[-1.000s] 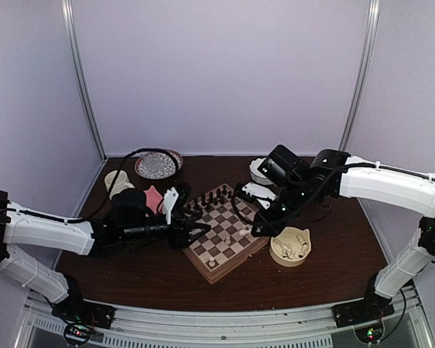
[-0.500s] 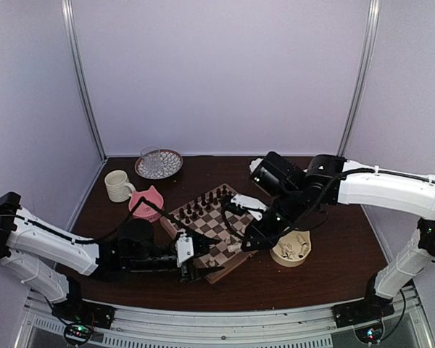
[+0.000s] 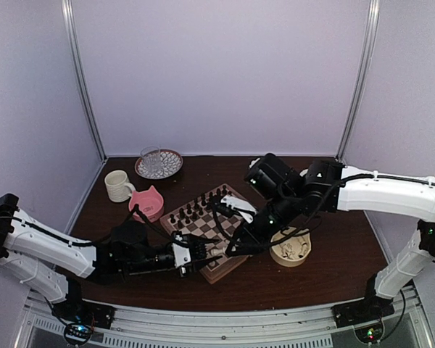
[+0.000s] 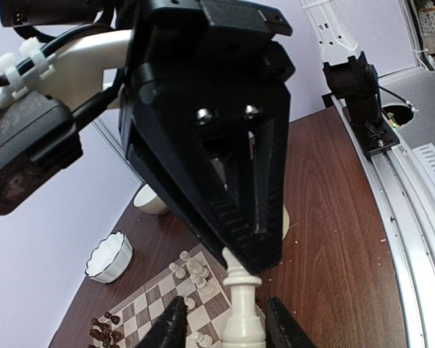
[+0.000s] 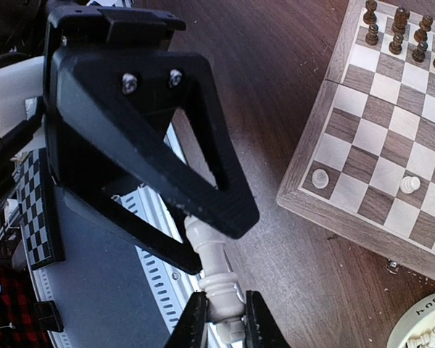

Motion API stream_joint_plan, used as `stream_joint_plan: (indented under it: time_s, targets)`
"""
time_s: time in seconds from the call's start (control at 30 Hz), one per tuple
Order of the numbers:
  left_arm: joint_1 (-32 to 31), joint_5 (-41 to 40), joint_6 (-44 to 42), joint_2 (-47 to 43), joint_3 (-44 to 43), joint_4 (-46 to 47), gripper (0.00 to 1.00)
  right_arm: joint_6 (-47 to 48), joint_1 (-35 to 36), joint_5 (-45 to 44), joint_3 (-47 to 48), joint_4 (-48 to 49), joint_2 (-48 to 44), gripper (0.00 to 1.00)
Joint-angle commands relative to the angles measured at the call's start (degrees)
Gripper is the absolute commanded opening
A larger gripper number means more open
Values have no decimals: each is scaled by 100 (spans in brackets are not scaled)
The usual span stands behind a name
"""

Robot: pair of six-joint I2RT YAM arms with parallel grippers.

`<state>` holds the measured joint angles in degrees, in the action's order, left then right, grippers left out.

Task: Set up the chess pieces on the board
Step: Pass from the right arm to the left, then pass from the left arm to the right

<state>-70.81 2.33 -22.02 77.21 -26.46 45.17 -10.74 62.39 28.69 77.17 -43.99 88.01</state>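
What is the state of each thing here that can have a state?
Right gripper: shut on a white piece.
Left gripper: open, fingers flanking the same piece.
Board: flat, dark pieces standing at one edge, many squares bare.
Cream bowl: holds white pieces.
Mug: upright.

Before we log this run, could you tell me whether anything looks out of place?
The board sits turned at an angle to the table, not square. Over it, both grippers meet on one pale chess piece: the right gripper shut on it, the left gripper open around it.
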Motion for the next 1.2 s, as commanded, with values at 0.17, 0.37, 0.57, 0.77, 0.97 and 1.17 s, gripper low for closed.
stream_joint_plan:
  time_s: [0.17, 0.37, 0.57, 0.77, 0.97, 1.17]
  targets:
    - [-90, -69, -197, -138, 0, 167, 20, -291, 54, 207, -287, 741, -320, 0]
    - [-100, -139, -176, -187, 0, 133, 7, -480, 53, 295, -514, 1157, -451, 4]
    - [-99, -390, 26, -232, 54, 265, 0, -939, 57, 60, -1165, 2050, -855, 26]
    - [-100, -487, 122, -323, 154, 449, 0, -1521, 87, -495, -2189, 3438, -1428, 43]
    - [-100, -479, 124, -313, 154, 450, 0, -1684, 207, -330, -2356, 3935, -1398, 42]
    - [-104, -477, 120, -365, 176, 458, 0, -1685, 361, -530, -2316, 4139, -1303, 44]
